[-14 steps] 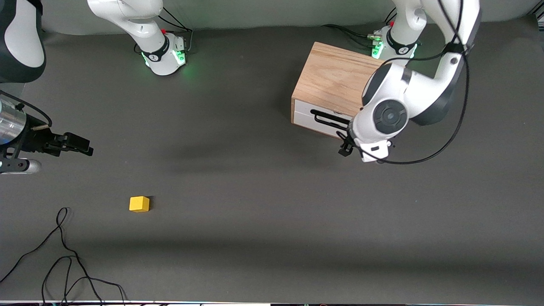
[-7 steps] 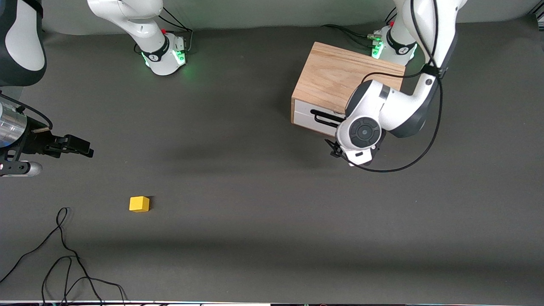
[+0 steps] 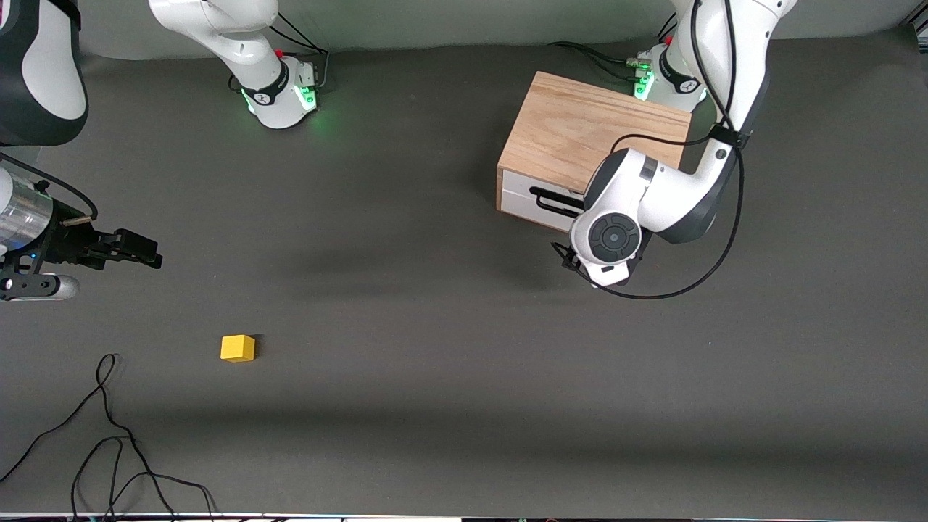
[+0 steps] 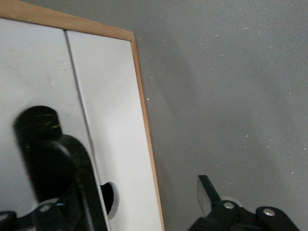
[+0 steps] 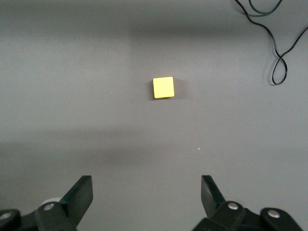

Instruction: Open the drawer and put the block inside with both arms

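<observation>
The left end effector (image 3: 580, 262) is held open at the shut drawer (image 3: 540, 201) for its handle (image 3: 554, 204), while the right end effector (image 5: 147, 195) is kept open above the block (image 5: 163, 87) for pickup.

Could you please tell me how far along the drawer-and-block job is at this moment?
Nothing is finished: the drawer is shut in its box. In hand: the left pincer, open, is at the drawer's handle, one finger against the white front. The right pincer hangs open above the table; the block lies untouched. Left: pulling the drawer, picking and placing the block.
</observation>
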